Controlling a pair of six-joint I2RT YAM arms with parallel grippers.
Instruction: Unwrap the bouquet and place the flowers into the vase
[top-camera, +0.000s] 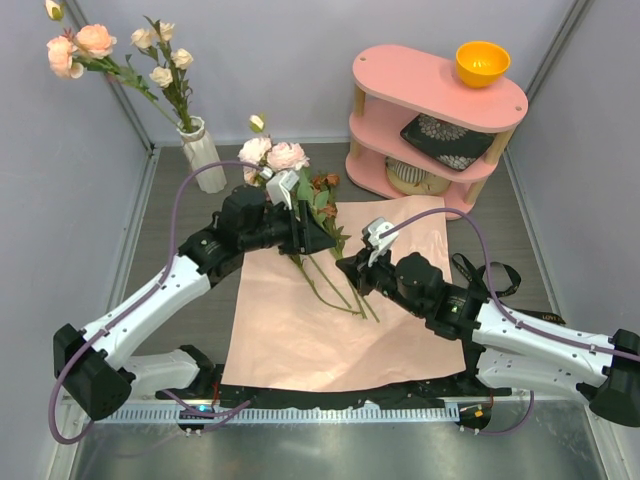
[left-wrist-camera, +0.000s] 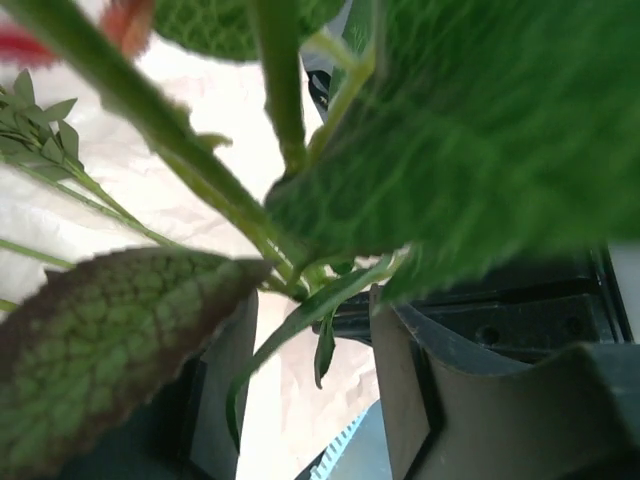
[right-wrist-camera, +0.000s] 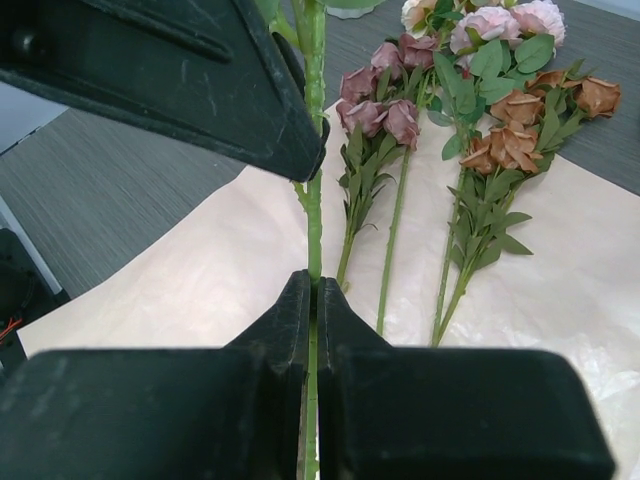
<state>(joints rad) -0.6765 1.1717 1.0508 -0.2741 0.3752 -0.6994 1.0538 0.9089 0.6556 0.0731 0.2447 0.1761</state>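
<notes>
On the spread paper (top-camera: 300, 335) at mid-desk lie the loose flowers (right-wrist-camera: 470, 170), side by side. Their heads point to the far side and the vase (top-camera: 205, 158), their cut ends toward the arms. The vase stands well apart at far left and already holds several blooms.

The right gripper (right-wrist-camera: 312, 285) is clenched on the lower part of one green stem (right-wrist-camera: 316, 200). That stem's long axis runs straight away from the right gripper and between the left gripper's jaws. The left gripper's jaws stand apart around stem and leaves; whether they pinch anything I cannot tell.

These flowers look light, with thin, springy stems and soft heads that a squeeze would crush. The best hold is probably on bare stem below the leaves. A head-heavy flower may swing about a single pinch.
</notes>
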